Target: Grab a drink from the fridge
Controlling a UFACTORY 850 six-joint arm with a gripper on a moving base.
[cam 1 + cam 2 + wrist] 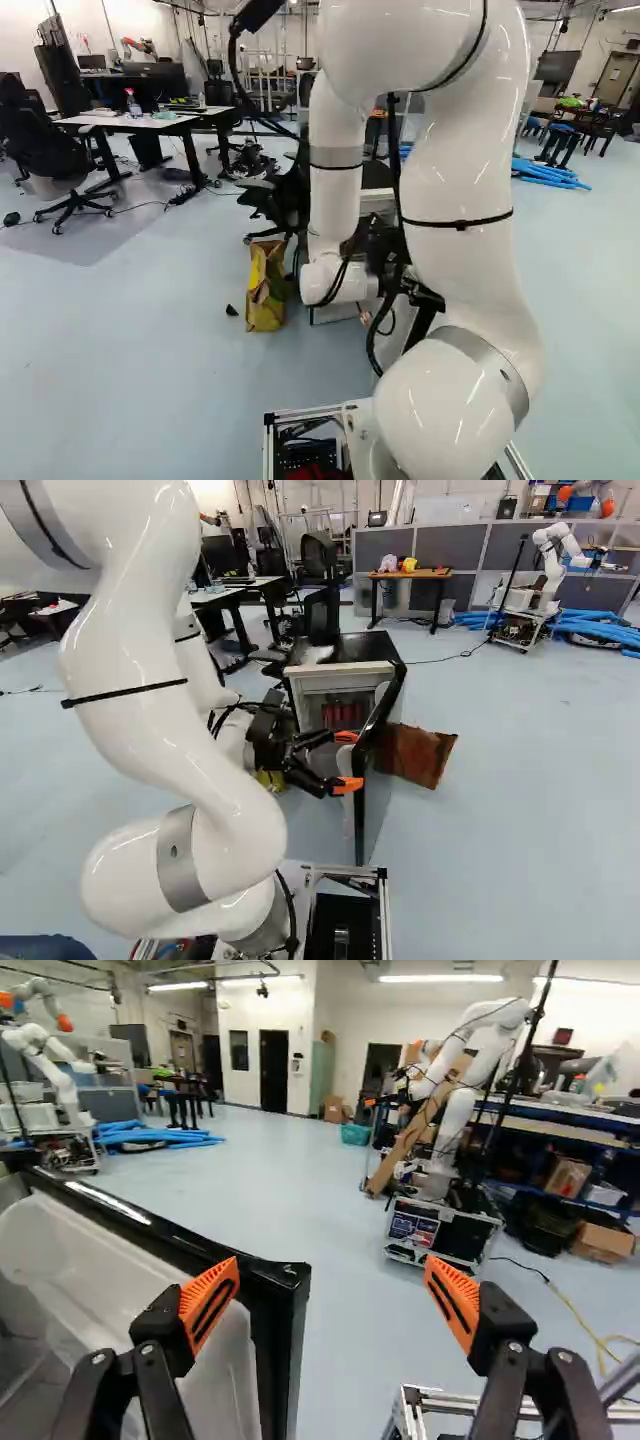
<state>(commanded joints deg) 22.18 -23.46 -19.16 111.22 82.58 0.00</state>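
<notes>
In the right base view my gripper (347,761) stands open in front of the fridge (346,677), its orange tips by the open black door (376,725). Several red drinks (342,715) show dimly inside the fridge. In the wrist view nothing is held in the gripper (330,1300). The door's black edge (285,1295) rises between the two fingers, closer to one of them; whether it touches that finger I cannot tell. The door's white inner side (110,1280) lies behind and beside that same finger. My arm hides much of the fridge in the left base view.
A yellow-brown bag (265,285) stands on the floor beside the fridge. Beyond the door lies a brown panel (415,755). Black chairs and desks (140,122) are farther back. Another robot (545,570) stands far off; another robot (460,1100) is past my fingers.
</notes>
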